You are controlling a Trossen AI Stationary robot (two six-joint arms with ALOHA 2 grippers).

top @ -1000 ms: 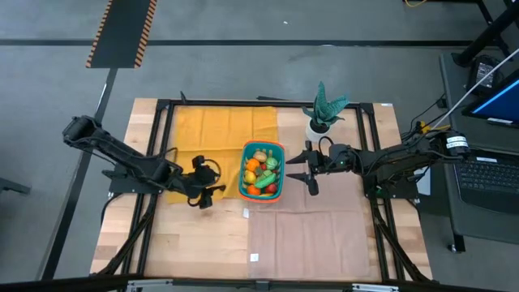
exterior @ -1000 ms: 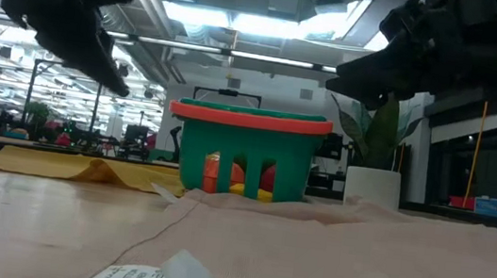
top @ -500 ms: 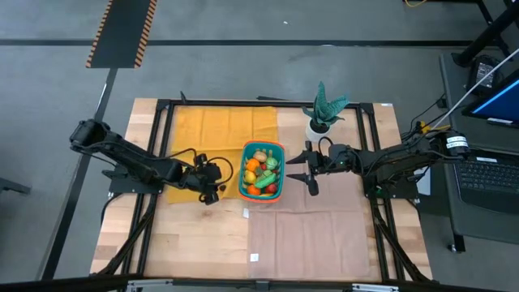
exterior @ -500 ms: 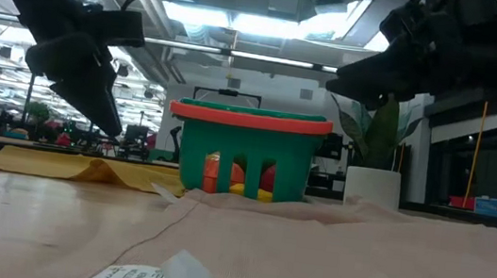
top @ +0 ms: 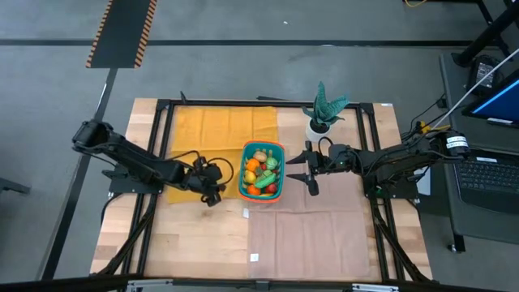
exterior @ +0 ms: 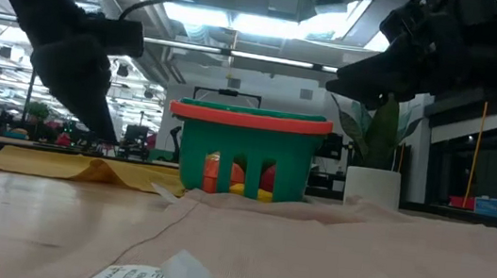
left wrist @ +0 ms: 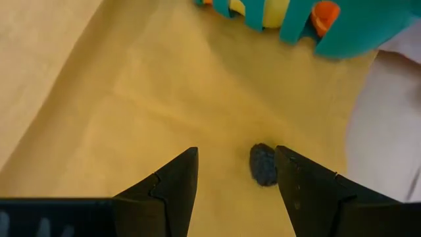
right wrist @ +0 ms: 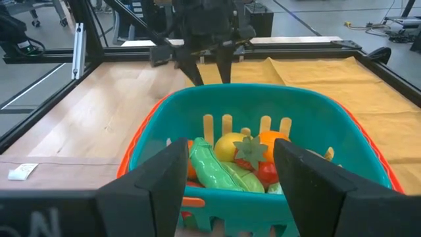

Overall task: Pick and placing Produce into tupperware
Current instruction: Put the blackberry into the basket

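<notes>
The teal tupperware basket [top: 280, 148] with an orange rim stands mid-table, its left part on a yellow cloth [top: 212, 134]. The produce [top: 261, 170] lies piled inside it: a green pod, yellow, orange and red pieces [right wrist: 245, 158]. My left gripper [top: 214, 193] hangs open, slanting down over the yellow cloth just left of the basket. A small dark lump [left wrist: 264, 164] lies on the cloth between its fingers, beside one of them; I cannot tell what it is. My right gripper [top: 290, 169] stands open, level, at the basket's right side above the rim.
A potted green plant [top: 323, 113] in a white pot stands behind my right gripper. A tan cloth [top: 316, 231] covers the near right of the table, with small white tags [top: 246, 213] on it. Black frame rails [top: 162, 104] run along the table's sides.
My left gripper has moved toward the basket and sunk closer to the yellow cloth, tipping and rolling as it went; most of this came early in the second. Its fingers stay apart. My right gripper and the basket have kept still.
</notes>
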